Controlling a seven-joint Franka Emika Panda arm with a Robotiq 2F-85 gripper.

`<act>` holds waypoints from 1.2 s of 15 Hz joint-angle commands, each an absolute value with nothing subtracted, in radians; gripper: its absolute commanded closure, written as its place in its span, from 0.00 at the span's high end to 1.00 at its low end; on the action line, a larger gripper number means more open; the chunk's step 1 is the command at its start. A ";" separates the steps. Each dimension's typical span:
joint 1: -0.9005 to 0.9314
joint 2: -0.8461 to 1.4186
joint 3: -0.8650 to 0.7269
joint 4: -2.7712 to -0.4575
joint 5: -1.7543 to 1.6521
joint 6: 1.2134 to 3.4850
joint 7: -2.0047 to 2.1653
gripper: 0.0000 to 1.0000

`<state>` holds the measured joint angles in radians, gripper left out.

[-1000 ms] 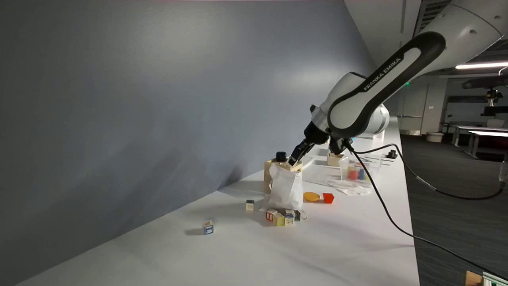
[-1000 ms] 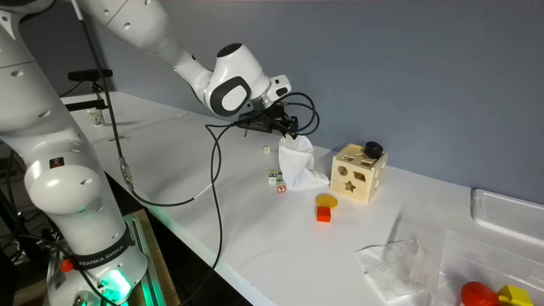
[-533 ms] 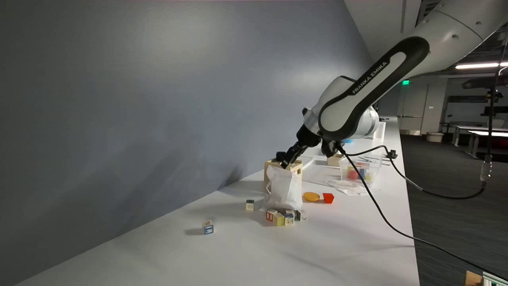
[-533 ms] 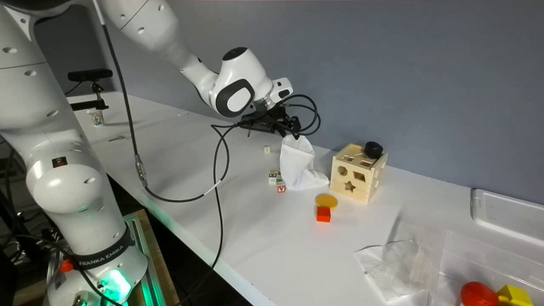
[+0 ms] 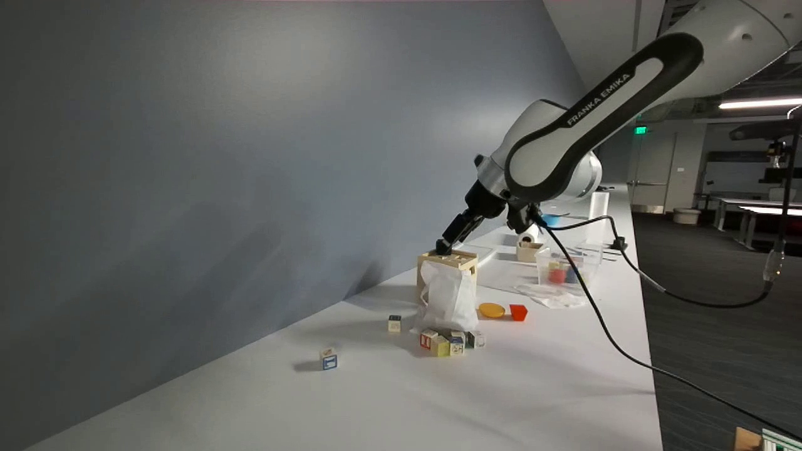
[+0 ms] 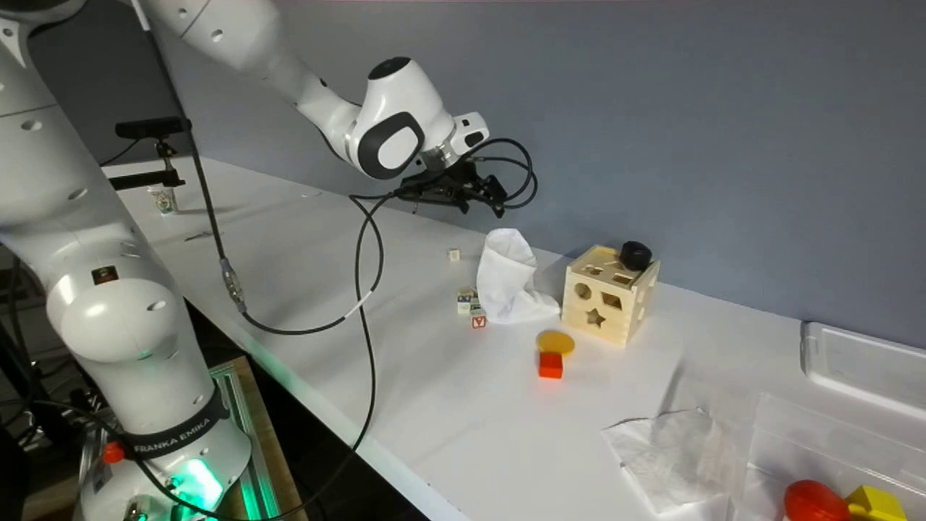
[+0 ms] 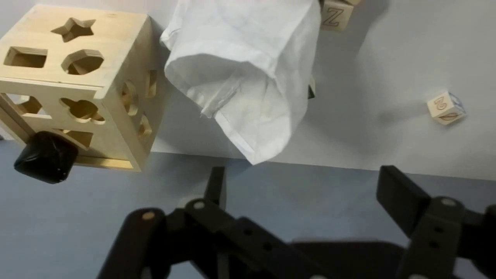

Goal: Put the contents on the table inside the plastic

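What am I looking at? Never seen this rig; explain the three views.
One robot arm reaches over a white table. Two views look in from outside the robot; the third is the wrist view, with the jaws along the bottom. On the table, among other things: a white bag standing with its mouth open, letter blocks, an orange disc, a red block and a wooden shape box with a black piece on top. The jaws stand apart with nothing between them, so nothing is held.

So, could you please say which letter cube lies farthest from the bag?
The leftmost cube in both exterior views; the others sit nearer the bag, most bunched together.
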<state>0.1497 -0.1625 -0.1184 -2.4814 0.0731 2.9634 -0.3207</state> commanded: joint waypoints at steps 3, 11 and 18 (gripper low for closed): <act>0.208 -0.301 -0.085 -2.483 0.166 2.621 -0.317 1.00; 0.158 -0.239 -0.010 -2.409 0.242 2.279 -0.077 1.00; 0.079 -0.079 0.030 -2.405 0.218 2.364 0.250 1.00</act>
<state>0.1167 -0.1561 0.0065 -2.4313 0.2243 2.3313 0.1237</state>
